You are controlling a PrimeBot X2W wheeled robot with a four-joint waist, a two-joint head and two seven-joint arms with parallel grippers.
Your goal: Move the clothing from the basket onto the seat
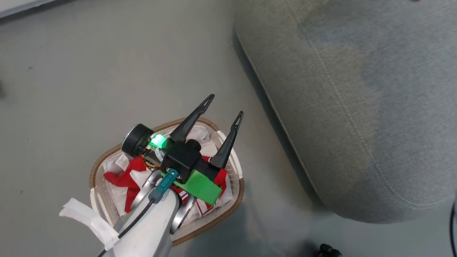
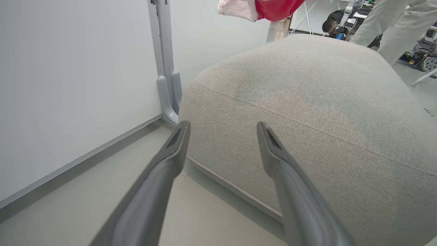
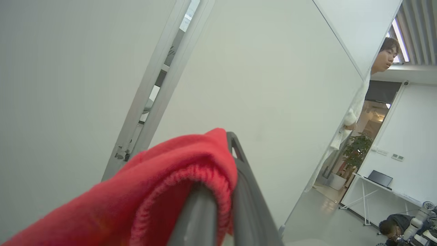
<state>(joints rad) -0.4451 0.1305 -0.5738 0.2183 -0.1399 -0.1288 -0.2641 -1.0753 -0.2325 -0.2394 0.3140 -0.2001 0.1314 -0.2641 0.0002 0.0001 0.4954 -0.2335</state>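
The basket (image 1: 101, 159) stands on the floor at the lower left, with red and white clothing (image 1: 123, 176) bunched in its white liner. My left gripper (image 1: 225, 106) hovers over the basket, open and holding nothing, its fingers pointing toward the grey seat (image 1: 357, 107). In the left wrist view that gripper (image 2: 222, 127) faces the seat (image 2: 307, 102), and a red garment with a white part (image 2: 273, 7) hangs above the seat's far side. My right gripper (image 3: 227, 147) is raised high and shut on red clothing (image 3: 164, 184), which drapes over its fingers.
Grey floor lies between basket and seat. A white wall panel with a grey post (image 2: 165, 68) stands left of the seat. A person (image 3: 353, 112) leans round a partition; another stands in pale trousers (image 2: 392, 27) beyond the seat, and one crouches (image 2: 333, 24) farther back.
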